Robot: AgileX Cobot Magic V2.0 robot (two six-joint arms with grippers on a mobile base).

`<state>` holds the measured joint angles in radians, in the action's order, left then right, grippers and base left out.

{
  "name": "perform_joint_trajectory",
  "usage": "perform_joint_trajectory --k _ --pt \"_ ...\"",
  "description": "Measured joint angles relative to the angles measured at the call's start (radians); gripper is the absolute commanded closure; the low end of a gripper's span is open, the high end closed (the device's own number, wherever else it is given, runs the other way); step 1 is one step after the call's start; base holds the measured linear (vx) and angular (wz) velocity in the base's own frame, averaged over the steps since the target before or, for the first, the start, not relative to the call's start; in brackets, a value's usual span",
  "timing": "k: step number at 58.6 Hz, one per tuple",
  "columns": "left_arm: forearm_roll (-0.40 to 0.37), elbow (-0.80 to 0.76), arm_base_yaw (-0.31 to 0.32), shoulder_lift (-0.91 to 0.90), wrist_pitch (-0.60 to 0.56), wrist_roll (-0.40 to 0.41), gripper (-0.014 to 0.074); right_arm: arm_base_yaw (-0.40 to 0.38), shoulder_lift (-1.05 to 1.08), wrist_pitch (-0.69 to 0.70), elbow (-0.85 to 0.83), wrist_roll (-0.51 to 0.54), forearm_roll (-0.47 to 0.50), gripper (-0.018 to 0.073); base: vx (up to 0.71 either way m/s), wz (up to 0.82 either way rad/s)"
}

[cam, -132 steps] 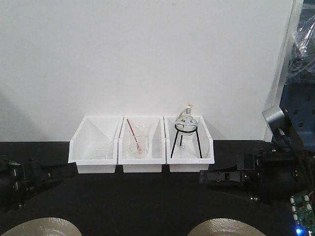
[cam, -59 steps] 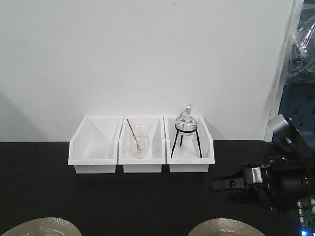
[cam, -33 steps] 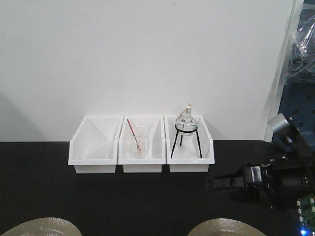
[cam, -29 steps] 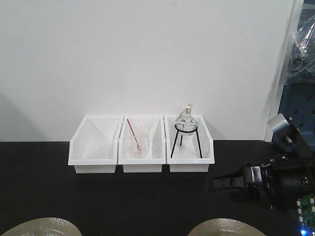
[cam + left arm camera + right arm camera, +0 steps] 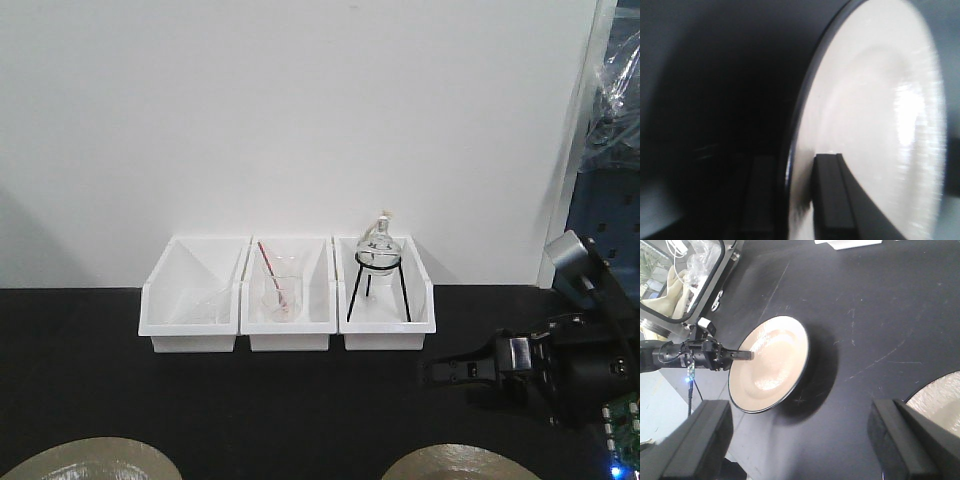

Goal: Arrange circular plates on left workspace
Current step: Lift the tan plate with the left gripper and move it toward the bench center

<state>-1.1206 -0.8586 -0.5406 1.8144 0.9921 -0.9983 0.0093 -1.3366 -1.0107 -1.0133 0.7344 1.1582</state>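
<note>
Our left gripper [image 5: 792, 170] pinches the rim of one plate [image 5: 875, 115] near the bench [image 5: 865, 300] edge. Our right gripper [image 5: 426, 373] hangs spread wide, with the second plate [image 5: 940, 395] well apart.

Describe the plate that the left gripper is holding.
The plate is round and shallow, glossy beige on top with a thin black rim and an inner ring. The left gripper pinches its rim, one finger on the top face, the other behind the dark edge. It casts a shadow on the black benchtop, so it looks raised or tilted; contact below cannot be told.
</note>
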Motion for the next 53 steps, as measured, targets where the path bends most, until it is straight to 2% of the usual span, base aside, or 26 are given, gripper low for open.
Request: perform_joint_trajectory --k 6,14,17,23,30,38,46,53 --pt "-0.121 0.0 0.0 0.0 0.078 -0.019 0.0598 0.0 0.0 0.0 0.0 0.0 0.0 -0.0034 0.0 0.0" --pt "-0.262 0.001 0.001 0.001 0.108 -0.048 0.0597 0.0 0.0 0.003 0.0 0.0 0.0 -0.0034 0.0 0.0" --pt "-0.332 0.002 0.011 0.001 0.112 -0.05 0.0597 0.0 0.0 0.007 0.0 0.0 0.0 -0.0034 0.0 0.0" --pt "-0.413 0.002 0.046 0.001 0.107 -0.05 0.0597 0.0 0.0 0.011 0.0 0.0 0.0 -0.0034 0.0 0.0" --pt "-0.455 0.002 0.136 0.001 0.069 -0.053 0.0597 0.0 0.0 0.011 0.0 0.0 0.0 -0.0034 0.0 0.0" --pt "-0.508 0.001 0.25 0.002 -0.027 -0.063 0.0597 0.0 0.0 0.016 0.0 0.0 0.0 -0.0034 0.0 0.0" --pt "-0.517 -0.048 0.355 0.023 -0.126 -0.075 0.0597 0.0 0.0 0.018 0.0 0.0 0.0 -0.0034 0.0 0.0" --pt "-0.519 -0.124 0.429 0.055 -0.192 -0.046 0.0597 0.0 0.0 0.018 0.0 0.0 0.0 -0.0034 0.0 0.0"
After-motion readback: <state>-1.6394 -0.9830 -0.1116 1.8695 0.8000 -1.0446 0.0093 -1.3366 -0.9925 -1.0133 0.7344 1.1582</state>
